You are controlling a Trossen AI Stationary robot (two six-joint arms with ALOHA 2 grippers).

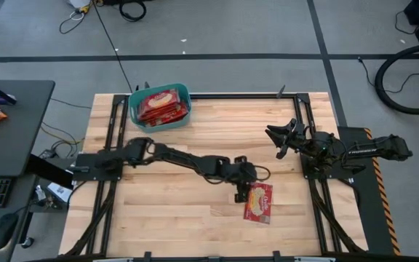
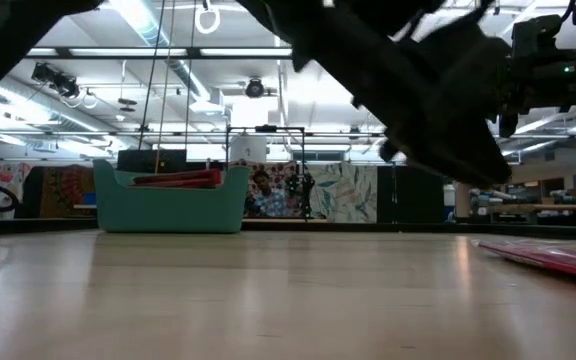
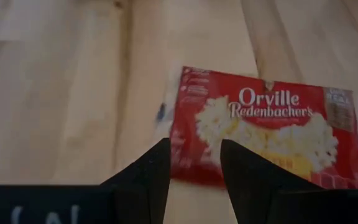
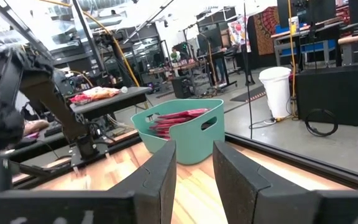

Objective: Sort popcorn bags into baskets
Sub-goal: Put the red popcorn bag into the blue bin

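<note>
Left gripper [image 1: 241, 193] is down over the last loose Orville Redenbacher's popcorn bag [image 1: 259, 202], fingers parted with a gap between them and nothing in them, poised at the bag's near short edge. The bag lies flat on the wooden table [image 1: 158, 218], well apart from the teal basket [image 1: 160, 105] at the far edge — that one is already stacked with red bags. It looks a light, thin, glossy packet, likely slippery and a bit floppy, so pinching an edge seems the best hold. Right gripper [image 1: 276, 135] waits raised at the right side, fingers apart, empty.
</note>
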